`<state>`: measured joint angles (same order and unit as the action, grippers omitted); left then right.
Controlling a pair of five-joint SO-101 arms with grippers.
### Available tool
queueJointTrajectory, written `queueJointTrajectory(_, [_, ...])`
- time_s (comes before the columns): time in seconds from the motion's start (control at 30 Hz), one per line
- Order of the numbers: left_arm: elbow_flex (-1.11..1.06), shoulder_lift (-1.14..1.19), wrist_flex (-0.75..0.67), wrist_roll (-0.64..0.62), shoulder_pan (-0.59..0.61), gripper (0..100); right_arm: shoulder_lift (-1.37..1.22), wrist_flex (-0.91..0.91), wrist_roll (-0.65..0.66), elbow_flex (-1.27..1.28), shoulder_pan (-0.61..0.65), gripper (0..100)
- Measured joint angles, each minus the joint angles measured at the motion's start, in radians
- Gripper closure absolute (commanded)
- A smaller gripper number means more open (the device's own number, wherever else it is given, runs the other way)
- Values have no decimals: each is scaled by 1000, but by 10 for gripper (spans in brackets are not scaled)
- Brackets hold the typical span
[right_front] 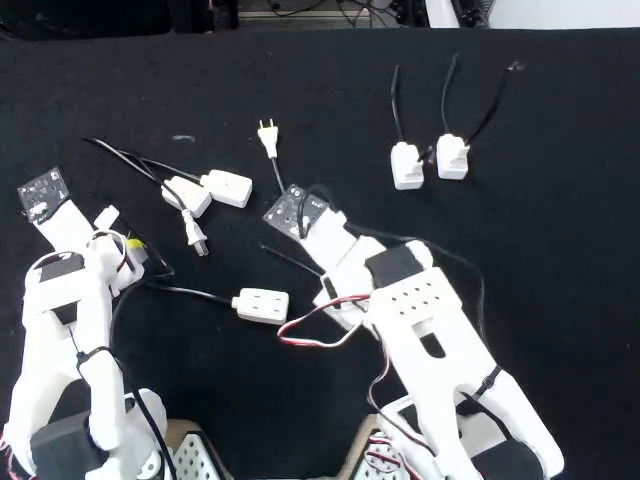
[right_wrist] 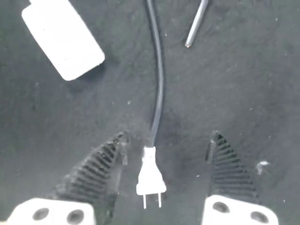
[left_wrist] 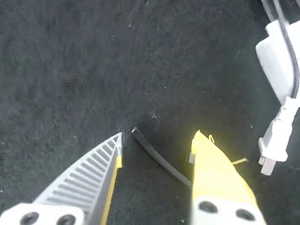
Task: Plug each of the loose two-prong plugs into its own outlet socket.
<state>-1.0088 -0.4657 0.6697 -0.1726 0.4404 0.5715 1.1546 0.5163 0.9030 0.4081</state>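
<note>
My right gripper (right_wrist: 168, 138) is open just above the black cloth. A white two-prong plug (right_wrist: 151, 180) lies flat between its fingers, and its black cord (right_wrist: 159, 89) runs away from it. A white outlet block (right_wrist: 63, 40) lies farther off to one side. My left gripper (left_wrist: 157, 140) is open too, with only a bare black cord end (left_wrist: 154, 152) between its fingers. Beside it lie another white plug (left_wrist: 274, 143) and an outlet block (left_wrist: 276, 61). In the high view, loose plugs (right_front: 267, 135) (right_front: 196, 238) lie near outlet blocks (right_front: 228, 187) (right_front: 185, 195) (right_front: 262, 305).
Two more white outlet blocks (right_front: 406, 165) (right_front: 452, 157) with black cords sit at the back right. Loose black cords (right_front: 130, 160) cross the cloth at the left. A red and white wire (right_front: 320, 335) loops beside the right arm (right_front: 420, 310).
</note>
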Motion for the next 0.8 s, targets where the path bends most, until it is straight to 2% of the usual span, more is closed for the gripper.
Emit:
queueJointTrajectory(0.47, [0,0,0,0,0,759,-365,-55,92,-18,-74,756])
queueJointTrajectory(0.53, [0,0,0,0,-2,759,-382,-57,115,-18,-72,793])
queueJointTrajectory(0.67, [0,0,0,0,-3,759,-385,-64,155,-18,-107,983])
queueJointTrajectory(0.8, [0,0,0,0,-3,759,-387,-64,209,-18,-147,990])
